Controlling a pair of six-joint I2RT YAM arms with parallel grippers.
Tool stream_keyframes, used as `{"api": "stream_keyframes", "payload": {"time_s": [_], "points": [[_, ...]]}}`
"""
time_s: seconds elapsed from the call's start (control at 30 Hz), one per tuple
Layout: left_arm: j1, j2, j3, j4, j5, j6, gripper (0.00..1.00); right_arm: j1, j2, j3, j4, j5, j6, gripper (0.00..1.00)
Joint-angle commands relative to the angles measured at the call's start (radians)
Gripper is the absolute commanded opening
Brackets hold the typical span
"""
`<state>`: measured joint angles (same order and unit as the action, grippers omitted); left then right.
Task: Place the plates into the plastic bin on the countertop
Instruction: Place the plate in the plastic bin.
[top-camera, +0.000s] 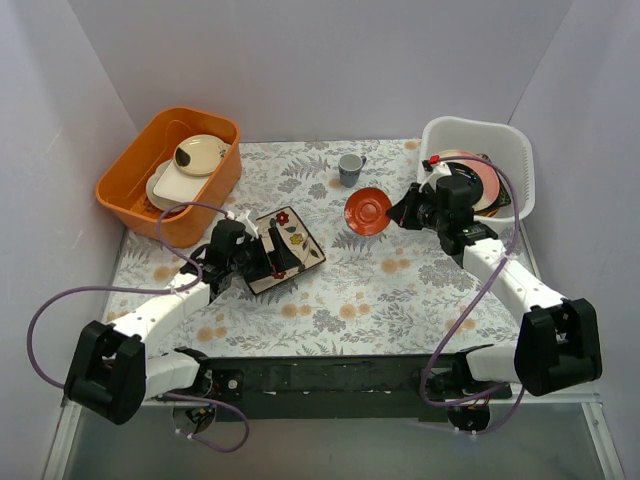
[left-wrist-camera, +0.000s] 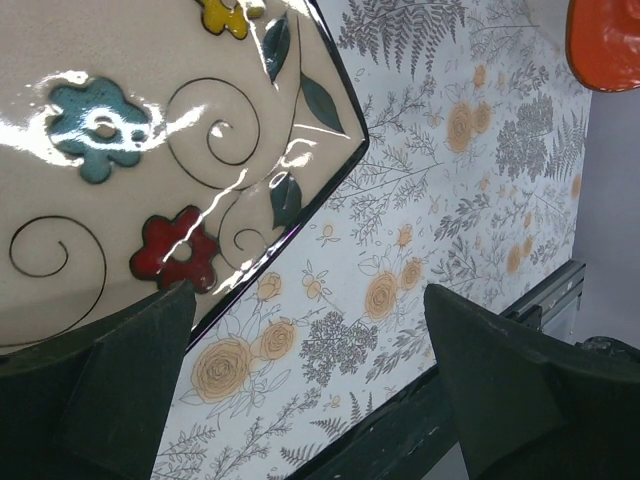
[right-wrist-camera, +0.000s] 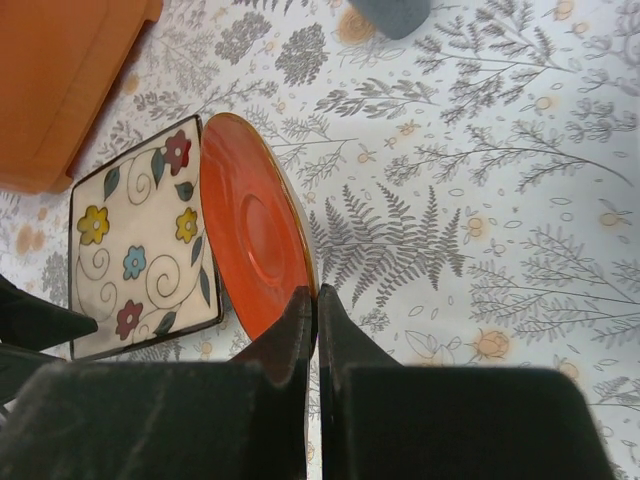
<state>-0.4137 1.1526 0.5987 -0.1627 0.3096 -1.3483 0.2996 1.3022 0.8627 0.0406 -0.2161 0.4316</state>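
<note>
The cream square plate with flowers (top-camera: 290, 240) lies on the fern-print countertop (top-camera: 400, 290), left of centre. My left gripper (top-camera: 262, 255) is open at its near-left edge; in the left wrist view (left-wrist-camera: 308, 295) the plate (left-wrist-camera: 150, 150) reaches only the left finger and the gap holds bare cloth. My right gripper (top-camera: 402, 212) is shut on the rim of the small red plate (top-camera: 367, 211), held on edge above the cloth (right-wrist-camera: 250, 225), with the gripper (right-wrist-camera: 316, 292) pinching its rim. The white plastic bin (top-camera: 470, 125) stands back right with a pink plate (top-camera: 488, 185) inside, partly hidden by the right arm.
An orange tub (top-camera: 130, 190) with plain cream dishes (top-camera: 200, 153) stands at the back left. A small grey-blue cup (top-camera: 350, 169) stands at the back centre, just behind the red plate. White walls close in the back and both sides.
</note>
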Motion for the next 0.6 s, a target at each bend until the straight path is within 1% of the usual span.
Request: {"api": "stream_keyframes", "payload": {"time_s": [0.0, 0.13, 0.2, 0.37, 0.57], "points": [[-0.007, 0.061, 0.053, 0.08, 0.063, 0.02, 0.98, -0.043, -0.07, 0.01, 0.002, 0.011, -0.014, 0.01], [-0.016, 0.133, 0.091, 0.098, 0.085, 0.04, 0.98, -0.095, -0.099, 0.009, -0.019, 0.044, -0.027, 0.01], [-0.023, 0.157, 0.101, 0.104, 0.088, 0.044, 0.98, -0.122, -0.106, 0.009, -0.021, 0.023, -0.027, 0.01], [-0.033, 0.171, 0.098, 0.127, 0.098, 0.037, 0.98, -0.204, -0.112, 0.004, -0.001, -0.008, -0.017, 0.01], [-0.042, 0.156, 0.082, 0.124, 0.097, 0.032, 0.98, -0.29, -0.07, 0.044, 0.013, -0.055, -0.01, 0.01]]}}
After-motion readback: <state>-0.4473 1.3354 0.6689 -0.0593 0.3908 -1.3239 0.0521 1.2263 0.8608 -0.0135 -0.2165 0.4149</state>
